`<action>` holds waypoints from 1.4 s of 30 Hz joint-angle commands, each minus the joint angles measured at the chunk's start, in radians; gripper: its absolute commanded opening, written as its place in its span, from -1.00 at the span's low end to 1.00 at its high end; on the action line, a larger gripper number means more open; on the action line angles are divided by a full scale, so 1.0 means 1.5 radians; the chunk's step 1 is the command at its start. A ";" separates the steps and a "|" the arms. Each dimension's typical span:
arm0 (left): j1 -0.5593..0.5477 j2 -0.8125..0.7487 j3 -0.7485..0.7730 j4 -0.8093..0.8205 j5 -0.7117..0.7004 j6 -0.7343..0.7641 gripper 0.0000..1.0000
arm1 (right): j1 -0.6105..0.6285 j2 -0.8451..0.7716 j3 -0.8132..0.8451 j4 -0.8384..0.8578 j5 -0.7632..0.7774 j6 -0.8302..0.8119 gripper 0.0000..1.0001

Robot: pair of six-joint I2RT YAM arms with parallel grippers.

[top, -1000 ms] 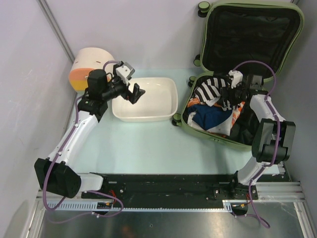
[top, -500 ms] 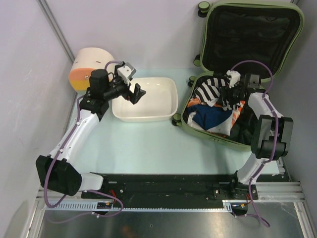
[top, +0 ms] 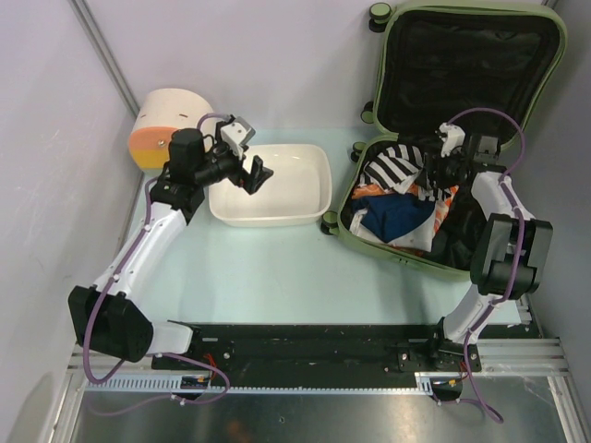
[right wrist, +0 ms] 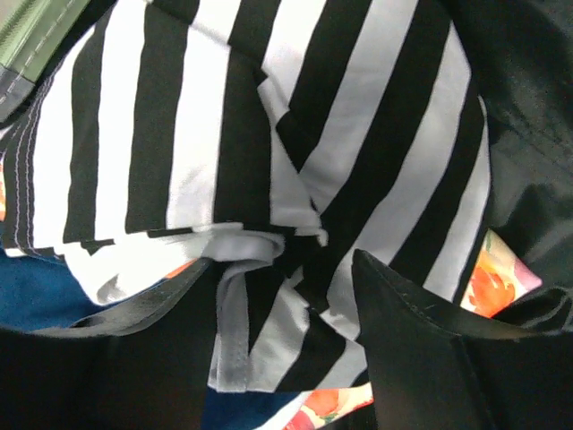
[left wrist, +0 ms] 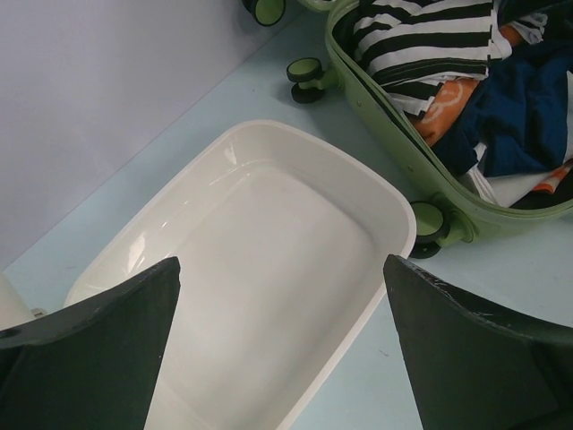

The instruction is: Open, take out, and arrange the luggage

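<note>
The olive-green luggage [top: 397, 260] lies open at the right, its black-lined lid [top: 471, 65] standing up behind. Its lower shell [left wrist: 394, 116] is full of clothes: a black-and-white striped garment [top: 392, 169] on top, with blue and orange-patterned pieces beneath. My right gripper [top: 436, 171] is inside the shell, at the striped garment's right end. In the right wrist view a bunched fold of the striped garment [right wrist: 358, 107] sits between the fingers of the right gripper [right wrist: 286, 296]. My left gripper [top: 256, 175] hovers open over the white tub, nothing between the fingers of the left gripper [left wrist: 282, 349].
The white rectangular tub [top: 268, 219] sits left of the suitcase, holding nothing, its rim [left wrist: 394, 206] close to the black suitcase wheels [left wrist: 309, 72]. A round cream drawer box with an orange front [top: 166, 115] stands at the back left. Grey walls bound both sides.
My right gripper has shifted a little up and to the right. The left arm has barely moved.
</note>
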 commanded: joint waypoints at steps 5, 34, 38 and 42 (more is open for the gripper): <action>-0.007 0.013 0.035 0.010 0.039 0.021 0.99 | -0.020 -0.011 0.045 0.015 -0.073 0.018 0.33; -0.007 0.024 0.037 0.010 0.045 0.014 0.99 | 0.005 0.030 0.066 -0.102 -0.044 -0.126 0.69; -0.007 0.027 0.038 0.011 0.048 0.013 1.00 | 0.003 0.030 0.065 -0.112 -0.071 -0.124 0.78; -0.007 0.032 0.041 0.010 0.049 0.012 0.99 | 0.005 0.036 0.066 -0.088 -0.031 -0.110 0.62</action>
